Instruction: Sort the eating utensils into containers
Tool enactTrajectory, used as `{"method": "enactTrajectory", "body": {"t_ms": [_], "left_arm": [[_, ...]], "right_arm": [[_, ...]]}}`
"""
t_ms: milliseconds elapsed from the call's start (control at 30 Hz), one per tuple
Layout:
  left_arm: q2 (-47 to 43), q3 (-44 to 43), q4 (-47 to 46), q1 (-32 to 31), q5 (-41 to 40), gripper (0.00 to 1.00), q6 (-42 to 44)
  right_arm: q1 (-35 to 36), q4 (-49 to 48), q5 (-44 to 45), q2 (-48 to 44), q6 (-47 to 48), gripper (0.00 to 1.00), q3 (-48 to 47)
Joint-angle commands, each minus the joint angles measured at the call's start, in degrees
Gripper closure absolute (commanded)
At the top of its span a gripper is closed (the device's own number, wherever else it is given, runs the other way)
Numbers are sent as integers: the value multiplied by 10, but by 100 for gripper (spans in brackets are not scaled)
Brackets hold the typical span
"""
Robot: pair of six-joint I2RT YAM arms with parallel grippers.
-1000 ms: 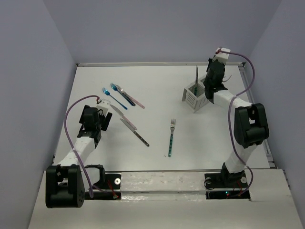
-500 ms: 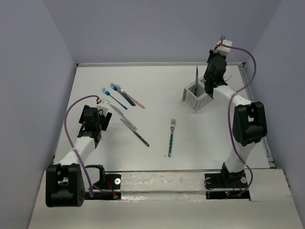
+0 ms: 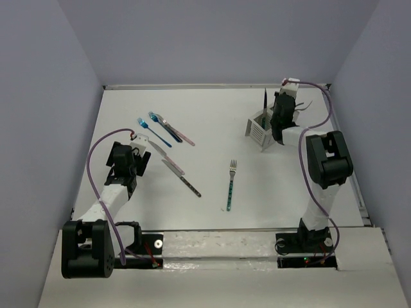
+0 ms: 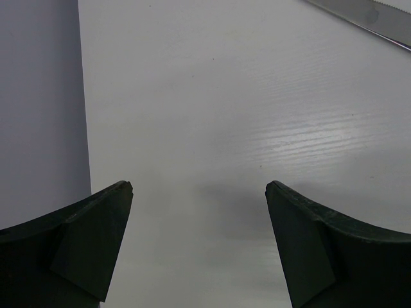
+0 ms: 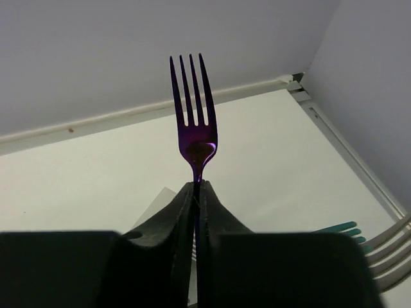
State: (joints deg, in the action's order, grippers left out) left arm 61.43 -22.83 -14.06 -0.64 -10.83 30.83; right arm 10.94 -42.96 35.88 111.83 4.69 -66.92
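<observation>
My right gripper [image 5: 199,187] is shut on the neck of a purple fork [image 5: 192,115], tines up, and holds it just over the white slatted caddy [image 3: 262,133]. The fork is hidden in the top view [image 3: 279,109]. A dark utensil [image 3: 264,101] stands upright in the caddy. My left gripper [image 4: 199,189] is open and empty, low over bare table at the left [image 3: 137,164]. Two blue forks [image 3: 154,126], a pink-handled utensil [image 3: 183,136], a knife [image 3: 182,177] and a teal fork [image 3: 230,186] lie on the table.
In the right wrist view, teal tines [image 5: 340,228] and silver tines [image 5: 392,234] poke in at the right edge. A knife blade [image 4: 379,19] lies ahead of the left gripper. The table's raised rim [image 3: 212,86] and walls close the back and sides.
My right gripper has come down from its raised position toward the caddy, still holding the purple fork. The left arm has not moved.
</observation>
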Motion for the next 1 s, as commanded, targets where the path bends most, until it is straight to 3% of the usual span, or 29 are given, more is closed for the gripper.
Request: {"method": "enactTrajectory", "body": {"t_ms": [0, 33, 67, 233, 333, 600, 733, 833, 900, 967], "left_arm": [[-5, 9, -26, 1, -7, 1, 6], [-5, 9, -27, 1, -7, 1, 6], [-5, 9, -27, 2, -7, 1, 7], [-21, 14, -28, 1, -3, 1, 8], [-31, 16, -29, 1, 0, 1, 9], [-65, 28, -29, 1, -4, 1, 6], [-100, 32, -14, 1, -3, 1, -1], [-126, 40, -6, 1, -13, 1, 0], [-141, 42, 7, 2, -22, 1, -2], [-152, 45, 16, 1, -35, 1, -2]], "right_arm": [[-2, -25, -33, -49, -27, 76, 17], [-2, -11, -46, -57, -28, 61, 20], [-2, -1, -47, -62, -33, 55, 20], [-2, 52, -30, -122, -87, 40, 21], [-2, 95, -49, -177, -119, 38, 26], [73, 359, -214, -308, -191, 39, -20], [165, 577, -295, -305, -242, 39, -51], [272, 653, -257, -276, -260, 39, -59], [300, 727, -263, -250, -290, 34, -74], [305, 786, -314, -204, -308, 20, -77]]}}
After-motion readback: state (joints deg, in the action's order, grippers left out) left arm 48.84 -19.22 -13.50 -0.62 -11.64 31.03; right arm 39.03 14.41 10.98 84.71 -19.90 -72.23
